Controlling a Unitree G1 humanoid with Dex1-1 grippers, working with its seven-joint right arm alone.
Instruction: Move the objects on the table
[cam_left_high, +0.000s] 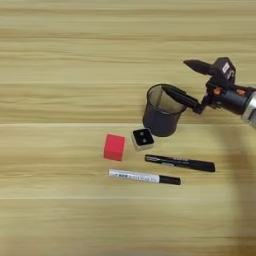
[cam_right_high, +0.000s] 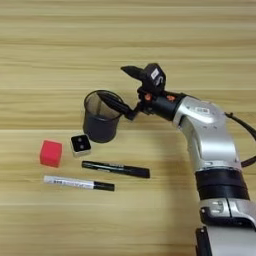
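The pincer (cam_left_high: 181, 78) comes in from 3 o'clock with its two black fingers spread apart. One finger (cam_left_high: 180, 97) reaches over the rim of the dark pen cup (cam_left_high: 161, 114). At 7 o'clock from the cup sit a white block (cam_left_high: 142, 139) and a red cube (cam_left_high: 114, 147). Below them on the worktop (cam_left_high: 60, 60) lie the black marker (cam_left_high: 180, 163) and the white marker (cam_left_high: 144, 176).

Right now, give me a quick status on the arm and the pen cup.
Right gripper open, one finger over the pen cup rim, holding nothing. Cup upright. Both markers, black marker and white marker, flat on the table. Nothing blocking.
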